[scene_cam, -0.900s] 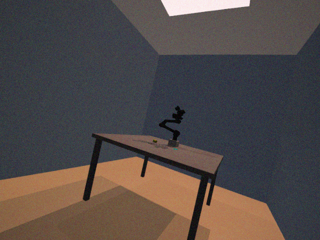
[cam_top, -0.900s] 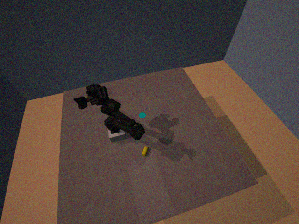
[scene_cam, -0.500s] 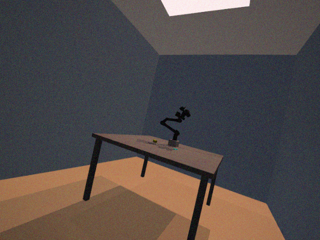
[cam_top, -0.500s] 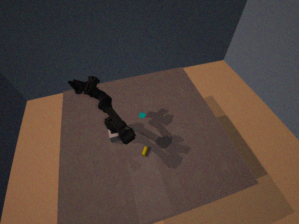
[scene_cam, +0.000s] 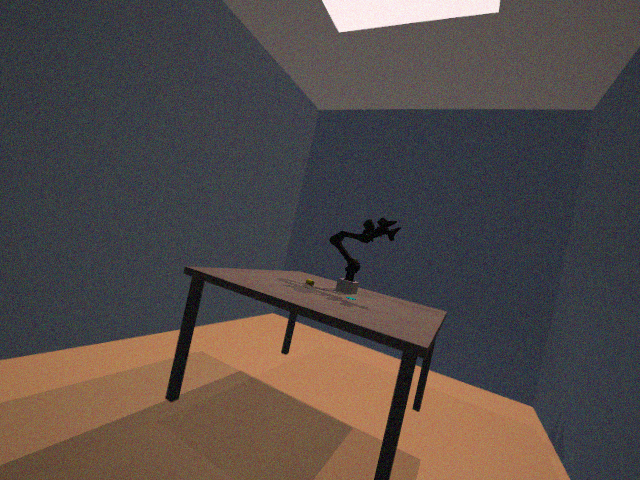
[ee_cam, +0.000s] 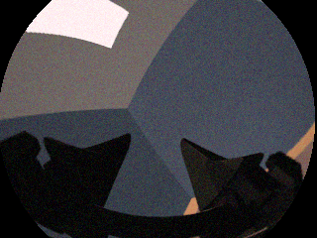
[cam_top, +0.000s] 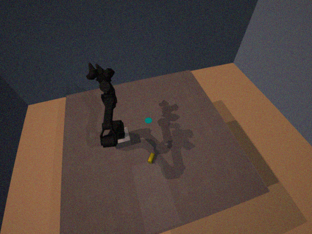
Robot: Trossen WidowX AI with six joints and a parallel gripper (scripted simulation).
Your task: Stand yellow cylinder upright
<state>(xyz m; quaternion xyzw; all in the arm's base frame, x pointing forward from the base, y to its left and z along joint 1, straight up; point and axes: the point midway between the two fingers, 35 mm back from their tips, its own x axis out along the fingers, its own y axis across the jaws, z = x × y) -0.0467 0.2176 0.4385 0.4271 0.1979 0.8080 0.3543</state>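
No readable text, labels, brands, numbers or signs in top, exterior or wrist view. Nothing legible on any surface in any of the three; all too dark, grainy or small to make out any fine marking.

The front of the worktop [cam_top: 106,191] [scene_cam: 310,294] runs past the lower edge of the top view, hiding one corner; in the exterior view, the near leg [scene_cam: 395,423] is cut off below the worktop's near corner.
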